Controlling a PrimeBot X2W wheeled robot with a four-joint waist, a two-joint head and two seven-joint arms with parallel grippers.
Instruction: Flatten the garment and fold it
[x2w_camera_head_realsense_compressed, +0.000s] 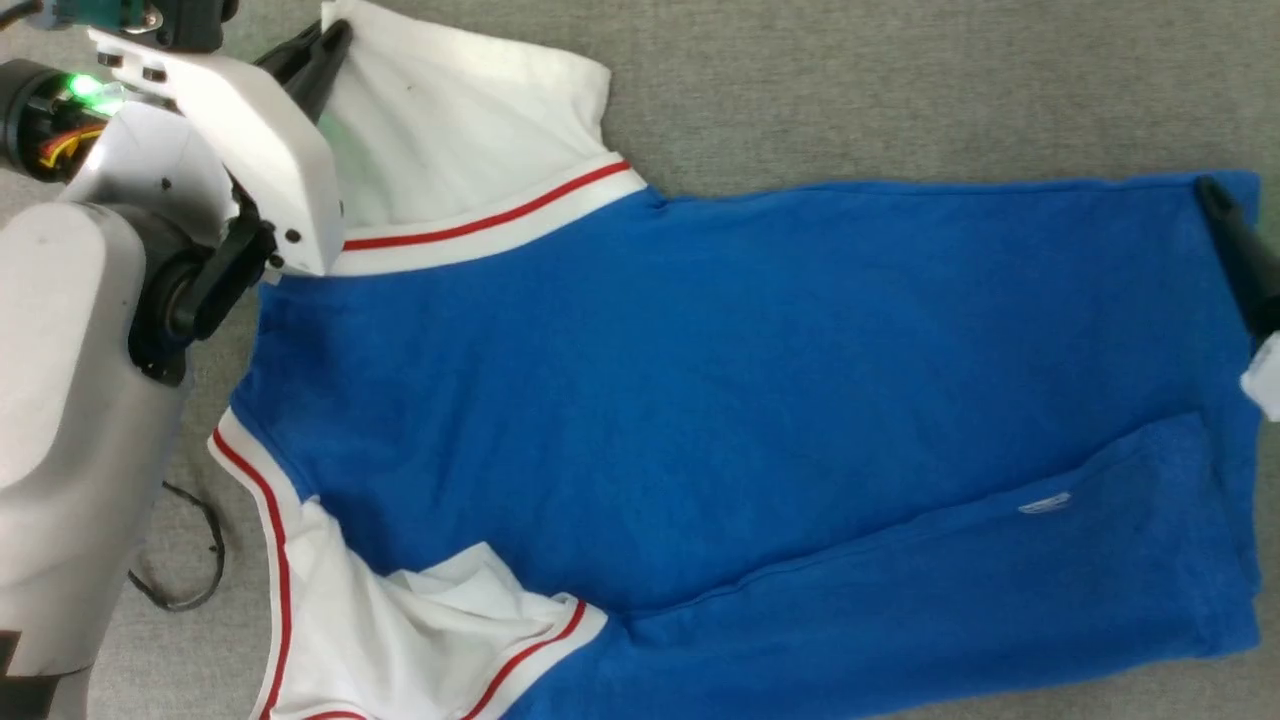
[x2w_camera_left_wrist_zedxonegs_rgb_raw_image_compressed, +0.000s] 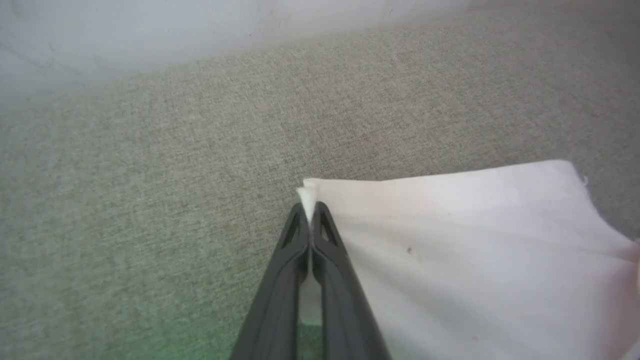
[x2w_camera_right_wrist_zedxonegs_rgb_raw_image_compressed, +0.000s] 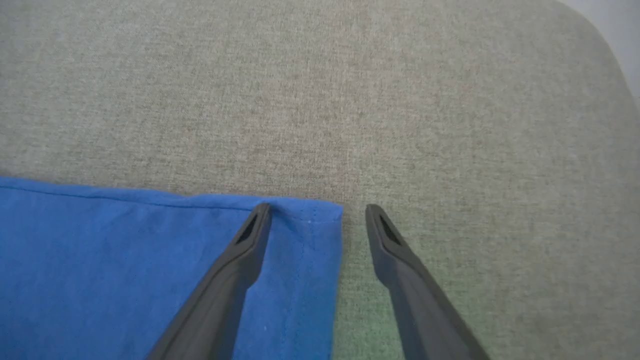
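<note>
Blue-and-white garment (x2w_camera_head_realsense_compressed: 700, 380) lies spread on grey fabric surface (x2w_camera_head_realsense_compressed: 900, 90), near side doubled over | left gripper (x2w_camera_left_wrist_zedxonegs_rgb_raw_image_compressed: 311, 212) jaws together, pinching white sleeve corner (x2w_camera_left_wrist_zedxonegs_rgb_raw_image_compressed: 307, 192) | right gripper (x2w_camera_right_wrist_zedxonegs_rgb_raw_image_compressed: 317, 212) jaws apart, straddling blue hem corner (x2w_camera_right_wrist_zedxonegs_rgb_raw_image_compressed: 325, 215) | advice: close right on hem before pulling, then draw both corners apart evenly, kept low.
</note>
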